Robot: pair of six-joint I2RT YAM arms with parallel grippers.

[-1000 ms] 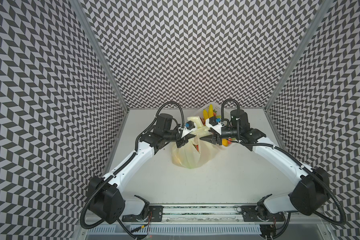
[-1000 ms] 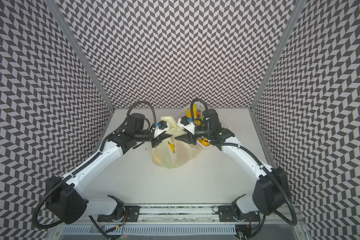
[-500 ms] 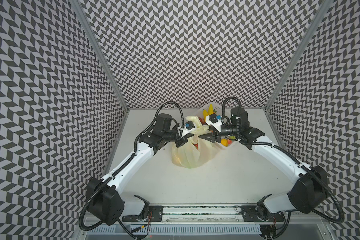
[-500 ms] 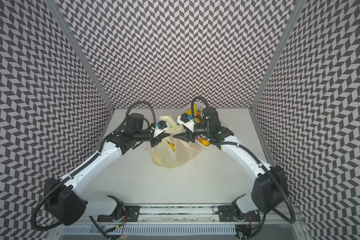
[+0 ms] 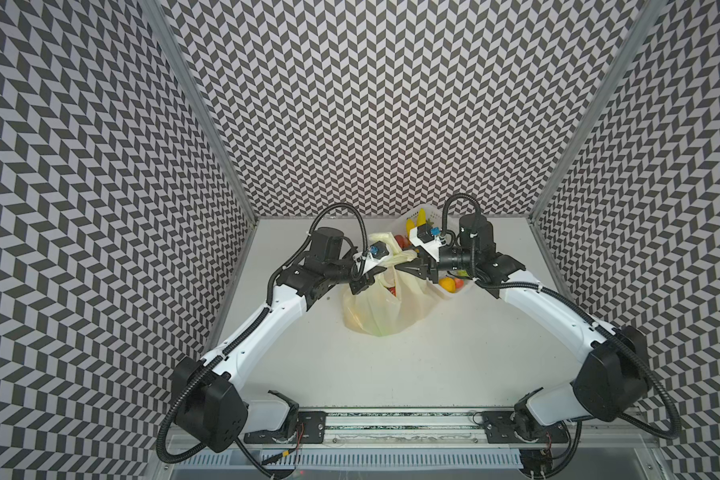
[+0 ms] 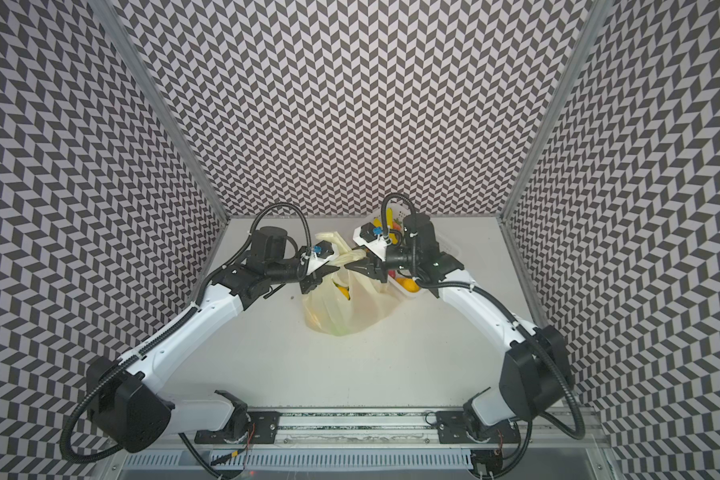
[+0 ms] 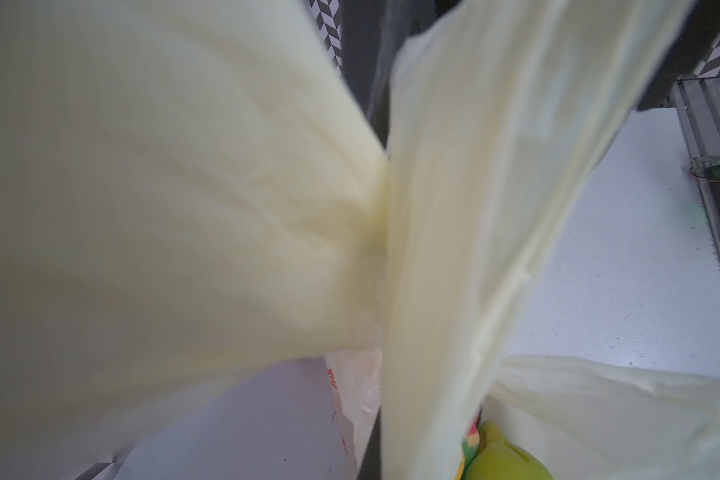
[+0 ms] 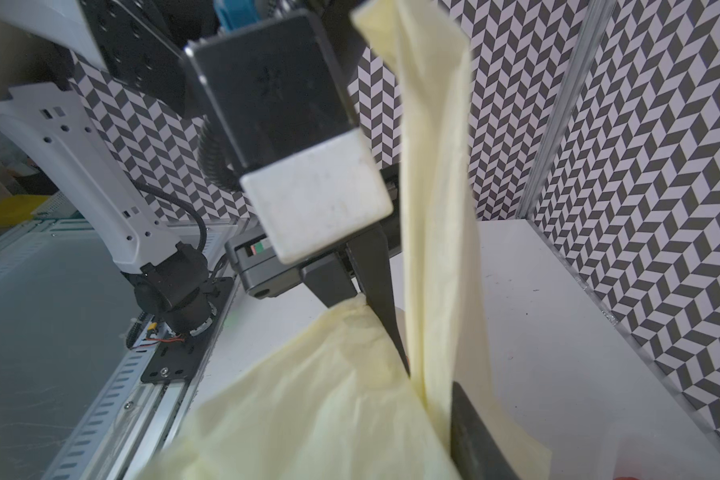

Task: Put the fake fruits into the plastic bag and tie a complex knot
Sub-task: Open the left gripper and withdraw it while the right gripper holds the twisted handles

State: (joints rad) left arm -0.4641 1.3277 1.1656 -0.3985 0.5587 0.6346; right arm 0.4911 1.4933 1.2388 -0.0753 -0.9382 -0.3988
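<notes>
- Holding one handle (image 8: 321, 345) of the bag (image 5: 381, 309), the left gripper (image 5: 370, 277) has its jaws pinched tight on the bunched film.
- Right gripper (image 5: 405, 270) sits almost tip to tip with it above the bag's mouth. The other strap (image 8: 433, 187) runs up past one of its fingers (image 8: 479, 436), but I cannot tell whether it is pinched or loose.
- Bag stands mid-table (image 5: 454, 365) with a pear (image 7: 504, 457) and other fruits inside. More fruits (image 5: 447, 284) lie in the basket (image 5: 435, 216) just behind and beside it.
- Handle and strap cross in the left wrist view. I judge the knot is not yet made.
- Risk: if the right jaws are not firmly on the strap, any pull would let it slide free and the crossing would fall open.
- Risk: the film is thin, so a hard pull apart could stretch or tear a handle.
- Risk: lifting by one side could tip the bag and roll fruit out of its mouth.
- Risk: the grippers are very near each other, so looping one around the other could knock them together.
- Risk: the right arm hangs over the basket and a low sweep could shove it.
- Room: the table is open toward the rail (image 5: 391, 419) and on the left. The back wall (image 5: 391, 145) and the basket crowd the far right.
</notes>
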